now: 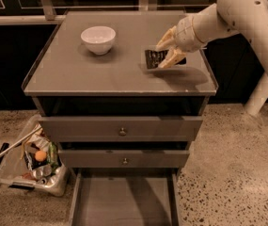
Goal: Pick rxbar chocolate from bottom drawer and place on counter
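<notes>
rxbar chocolate point(153, 59) pinched in jaws, low over counter point(100, 74), right side

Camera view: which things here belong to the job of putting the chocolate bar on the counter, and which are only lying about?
Belong to the job:
rxbar chocolate, gripped by the end effector at the right part of the counter
bottom drawer, pulled open

Lying about:
white bowl on the counter
bin of rubbish on the floor
upper drawers
</notes>
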### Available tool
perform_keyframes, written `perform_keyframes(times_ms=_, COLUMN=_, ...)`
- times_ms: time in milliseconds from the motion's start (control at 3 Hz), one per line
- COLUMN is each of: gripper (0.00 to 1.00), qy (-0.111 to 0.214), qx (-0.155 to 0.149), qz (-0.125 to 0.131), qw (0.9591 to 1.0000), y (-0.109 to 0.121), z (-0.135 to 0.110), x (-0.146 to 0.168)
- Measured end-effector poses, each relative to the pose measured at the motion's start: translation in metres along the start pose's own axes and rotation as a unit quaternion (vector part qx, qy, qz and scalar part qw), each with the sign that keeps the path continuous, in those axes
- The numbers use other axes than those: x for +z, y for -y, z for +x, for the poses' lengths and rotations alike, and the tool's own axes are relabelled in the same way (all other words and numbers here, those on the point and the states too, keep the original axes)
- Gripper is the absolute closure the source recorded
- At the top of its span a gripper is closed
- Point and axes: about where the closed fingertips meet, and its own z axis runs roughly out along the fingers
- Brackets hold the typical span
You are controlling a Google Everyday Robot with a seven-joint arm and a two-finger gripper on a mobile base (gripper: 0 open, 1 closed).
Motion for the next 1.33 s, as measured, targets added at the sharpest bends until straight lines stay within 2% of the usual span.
perform_keyframes(times_ms=333, gripper=0.81, qy=0.0, qx=0.0, qz=-0.001, qw=1.0, y=-0.0007, z=0.0001, x=0.0004)
perform_keyframes(times_ms=1333, gripper=0.11, qy=0.0, qx=0.0, qz=-0.001, qw=1.0, y=-0.0007, z=0.0001, x=0.0006)
